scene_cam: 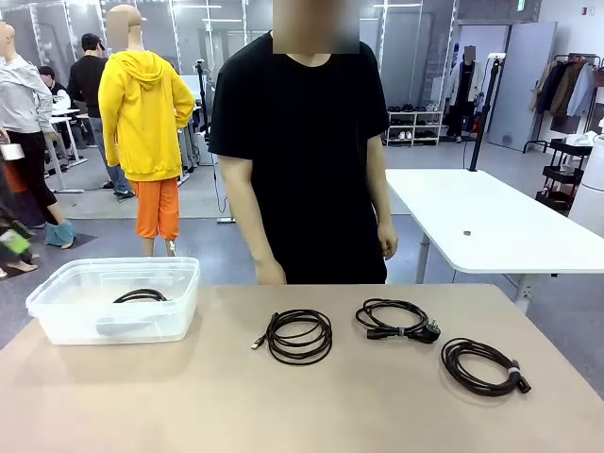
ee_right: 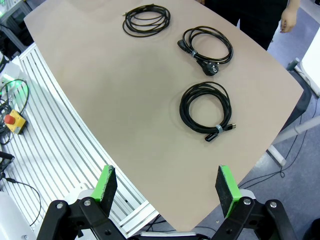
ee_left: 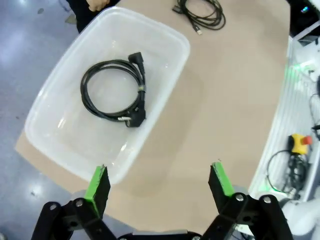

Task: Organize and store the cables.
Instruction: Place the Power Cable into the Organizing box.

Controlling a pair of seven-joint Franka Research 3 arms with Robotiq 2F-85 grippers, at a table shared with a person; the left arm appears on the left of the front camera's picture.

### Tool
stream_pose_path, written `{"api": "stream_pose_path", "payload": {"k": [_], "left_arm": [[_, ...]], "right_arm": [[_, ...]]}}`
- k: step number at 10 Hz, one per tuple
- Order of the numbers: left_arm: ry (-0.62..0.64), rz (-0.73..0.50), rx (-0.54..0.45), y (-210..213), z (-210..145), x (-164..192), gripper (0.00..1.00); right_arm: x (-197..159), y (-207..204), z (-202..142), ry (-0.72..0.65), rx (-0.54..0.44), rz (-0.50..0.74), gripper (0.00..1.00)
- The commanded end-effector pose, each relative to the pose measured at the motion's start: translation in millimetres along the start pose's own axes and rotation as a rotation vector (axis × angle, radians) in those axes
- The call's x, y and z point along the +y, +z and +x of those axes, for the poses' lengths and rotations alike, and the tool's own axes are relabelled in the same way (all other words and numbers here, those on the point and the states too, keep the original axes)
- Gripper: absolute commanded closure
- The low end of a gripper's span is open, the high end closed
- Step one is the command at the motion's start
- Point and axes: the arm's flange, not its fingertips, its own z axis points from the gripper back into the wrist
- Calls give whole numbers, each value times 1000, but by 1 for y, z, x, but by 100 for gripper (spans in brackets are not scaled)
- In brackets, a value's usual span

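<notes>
Storing looks partly done: one cable [ee_left: 140,90] lies in the clear bin [scene_cam: 179,311] at the worktop's [scene_cam: 189,406] far left corner. The middle coil [scene_cam: 300,359], plugged coil [scene_cam: 396,330] and right-edge coil [scene_cam: 514,376] wait. The left gripper [ee_left: 160,169] and right gripper [ee_right: 165,171] hover empty, fingers apart. Next probably calls for lowering onto one coil's bundled strands.

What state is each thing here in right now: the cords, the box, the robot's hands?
Clear bin: open-topped, one cable inside.
Cable in bin: coiled, lying on the bottom.
Left cable: coiled, on the table.
Middle cable: coiled, tied, on the table.
Right cable: coiled, tied, on the table.
Left hand: open, holding nothing.
Right hand: open, holding nothing.
</notes>
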Motion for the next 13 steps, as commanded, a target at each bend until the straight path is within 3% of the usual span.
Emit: {"api": "stream_pose_path", "payload": {"k": [1, 6, 8, 9, 13], "left_arm": [[-9, 0, -75, 1, -31, -28, 0], [-103, 49, -216, -6, -101, -99, 0], [-145, 30, -225, -2, -96, -97, 0], [-86, 9, -182, -3, -105, -99, 0], [-86, 9, -182, -3, -105, -99, 0]], "right_arm": [[0, -1, 3, -7, -8, -5, 0], [0, -1, 3, -7, -8, -5, 0], [0, -1, 3, -7, -8, -5, 0], [0, -1, 3, -7, -8, -5, 0], [0, -1, 3, -7, -8, -5, 0]]}}
